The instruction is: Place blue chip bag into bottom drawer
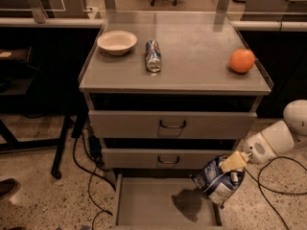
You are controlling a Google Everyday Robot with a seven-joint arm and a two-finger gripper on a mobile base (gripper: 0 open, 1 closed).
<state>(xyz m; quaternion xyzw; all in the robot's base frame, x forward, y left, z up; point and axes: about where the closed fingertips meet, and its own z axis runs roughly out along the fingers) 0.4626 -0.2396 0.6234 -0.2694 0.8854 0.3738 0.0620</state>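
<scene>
- The gripper reaches in from the right, pinching the top of the blue chip bag.
- The bag hangs below and left of the gripper, above the right rim of the open bottom drawer.
- The drawer floor lies down and to the left, so that is likely where the bag must go.

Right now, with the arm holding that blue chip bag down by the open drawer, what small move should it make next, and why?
Probably a short sideways shift toward the drawer's middle. The gripper holds the blue chip bag above the right edge of the open bottom drawer, with part of the bag outside it. If released here, the bag might miss the drawer floor.
</scene>
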